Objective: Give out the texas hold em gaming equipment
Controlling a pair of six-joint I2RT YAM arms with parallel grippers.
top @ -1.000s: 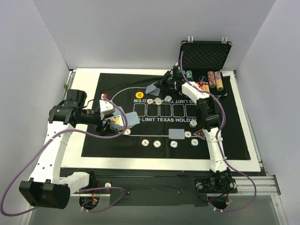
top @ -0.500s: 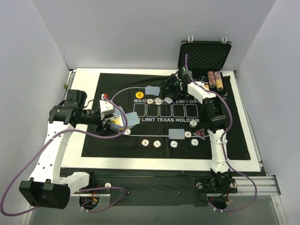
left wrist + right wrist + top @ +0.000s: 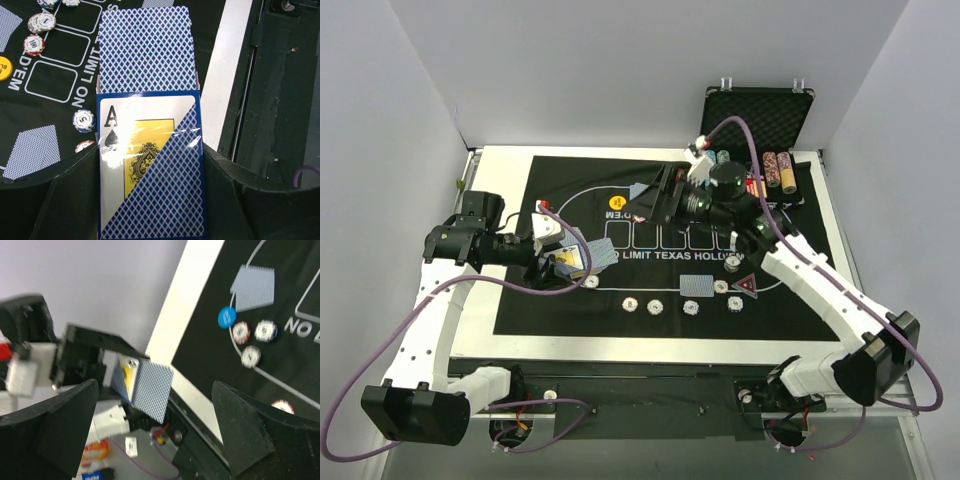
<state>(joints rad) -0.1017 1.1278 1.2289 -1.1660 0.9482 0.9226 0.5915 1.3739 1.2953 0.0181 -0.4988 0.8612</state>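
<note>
My left gripper (image 3: pixel 150 167) is shut on a blue card box (image 3: pixel 150 170) with an ace of spades on its face. Blue-backed playing cards (image 3: pixel 145 47) stick out of the box's end. In the top view the left gripper (image 3: pixel 555 262) holds it over the mat's left side. My right gripper (image 3: pixel 642 203) is open and empty, pointing left toward that box (image 3: pixel 145 390), well short of it. A card (image 3: pixel 255 287) lies on the mat beside a blue button (image 3: pixel 227 317) and poker chips (image 3: pixel 241 331). A yellow button (image 3: pixel 616 203) lies near the right gripper.
The black felt mat (image 3: pixel 820 310) covers the table. On it lie a row of chips (image 3: pixel 657 305), a card (image 3: pixel 697 286) and a red triangle (image 3: pixel 747 288). The open black case (image 3: pixel 757 115) stands at the back right, with chip stacks (image 3: pixel 778 170) in front of it.
The right gripper has opened, leaving its card on the far side of the mat. The right arm has swung round and now points left. The left arm has not moved.
</note>
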